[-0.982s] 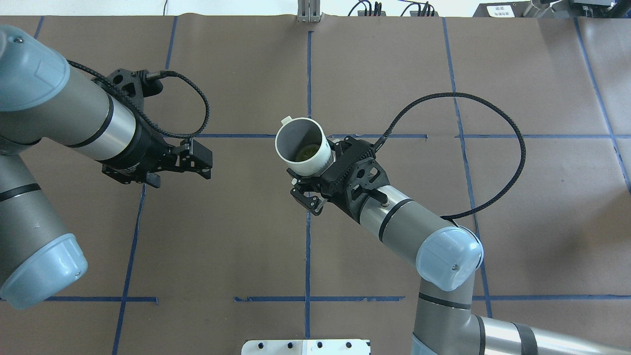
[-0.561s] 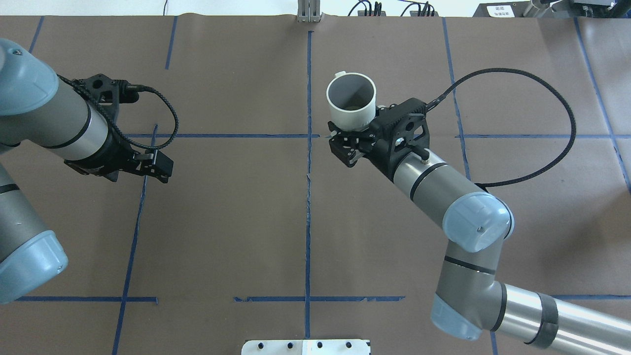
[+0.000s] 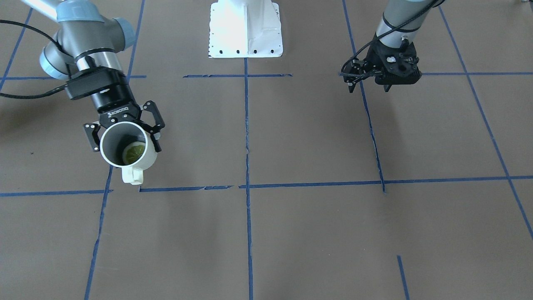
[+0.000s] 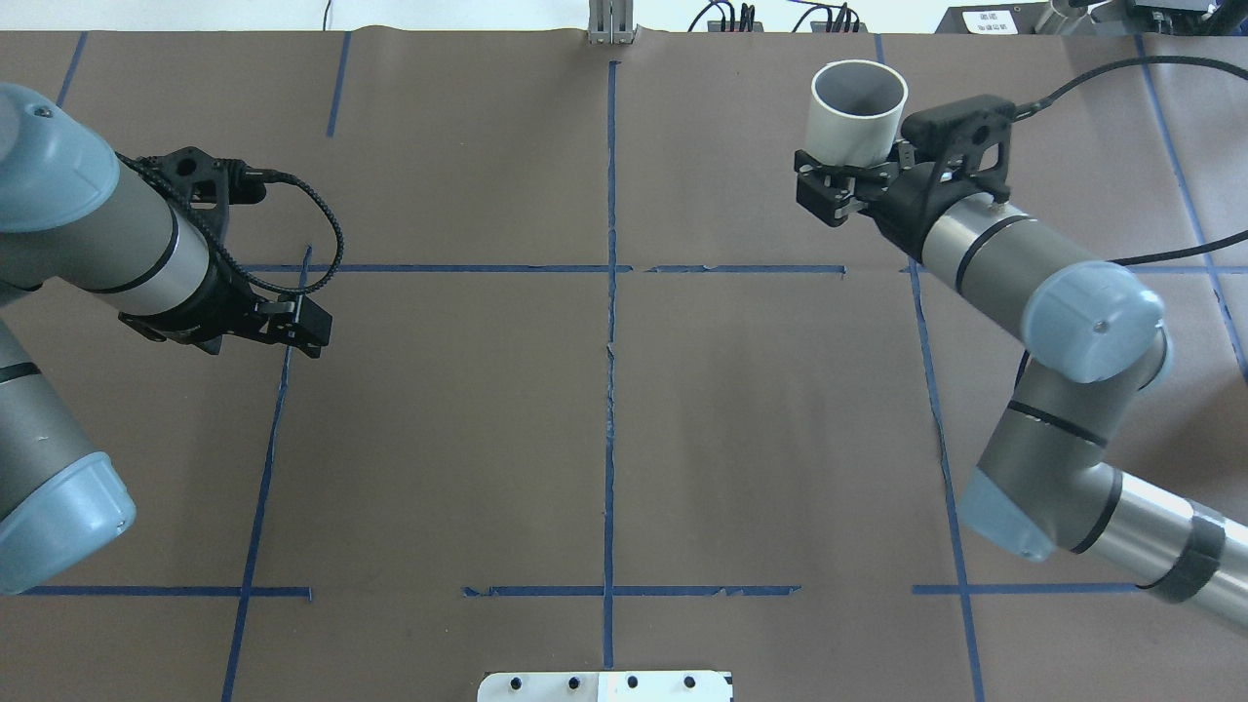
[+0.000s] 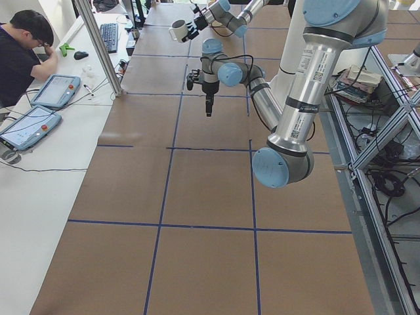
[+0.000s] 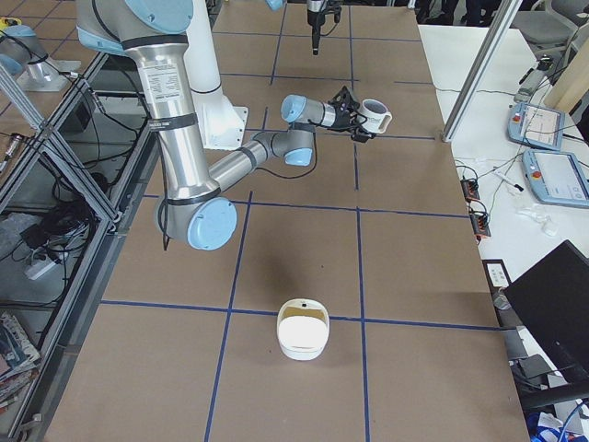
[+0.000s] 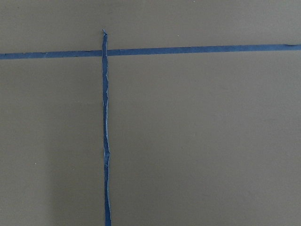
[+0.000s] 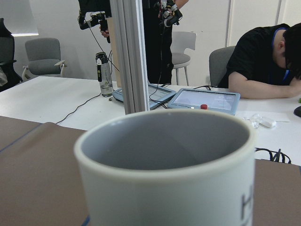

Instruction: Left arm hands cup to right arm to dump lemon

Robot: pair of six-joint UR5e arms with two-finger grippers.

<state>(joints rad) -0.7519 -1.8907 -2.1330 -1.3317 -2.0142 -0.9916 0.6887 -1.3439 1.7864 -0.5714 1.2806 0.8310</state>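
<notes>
Bright, even light (soft shadows); cup [image 8: 164, 169] rim blurred.

We see the cup [image 3: 127, 150], a white mug with a grey inside, held upright and clear of the table, mouth up. Its squarish loop handle [image 3: 132, 175] points away from the robot. A yellow-green lemon slice [image 3: 133, 153] lies at its bottom. Dark lettering shows on its side.

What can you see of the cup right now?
The cup is a white mug with a grey inside and a squarish handle, upright and clear of the table, clamped by the jaws of the right gripper. A lemon slice lies at its bottom. Dark lettering shows on its side in the right wrist view.
</notes>
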